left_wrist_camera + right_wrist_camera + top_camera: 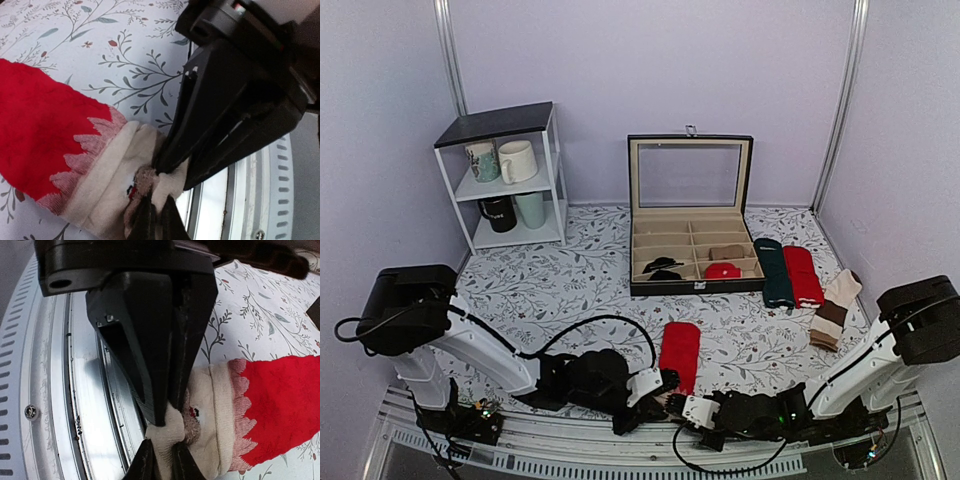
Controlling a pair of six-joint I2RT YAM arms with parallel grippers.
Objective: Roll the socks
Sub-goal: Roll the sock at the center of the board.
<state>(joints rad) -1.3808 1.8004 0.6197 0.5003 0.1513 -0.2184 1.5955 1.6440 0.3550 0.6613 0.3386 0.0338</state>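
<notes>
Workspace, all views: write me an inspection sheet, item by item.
Surface: floral tablecloth, with a metal rail at the near edge.
Job's things: socks lie near the front edge, red part flat, beige end towards the arms; not yet rolled.
Clutter: open compartment case with rolled items inside; dark green sock, plain red sock and beige-brown socks to its right; shelf with mugs at rear left.
Grippers: left gripper and right gripper both have jaws shut on the socks' beige end.
Cables: black cable loops over the cloth by the left arm.
Surroundings: lilac walls; nothing else seen.
</notes>
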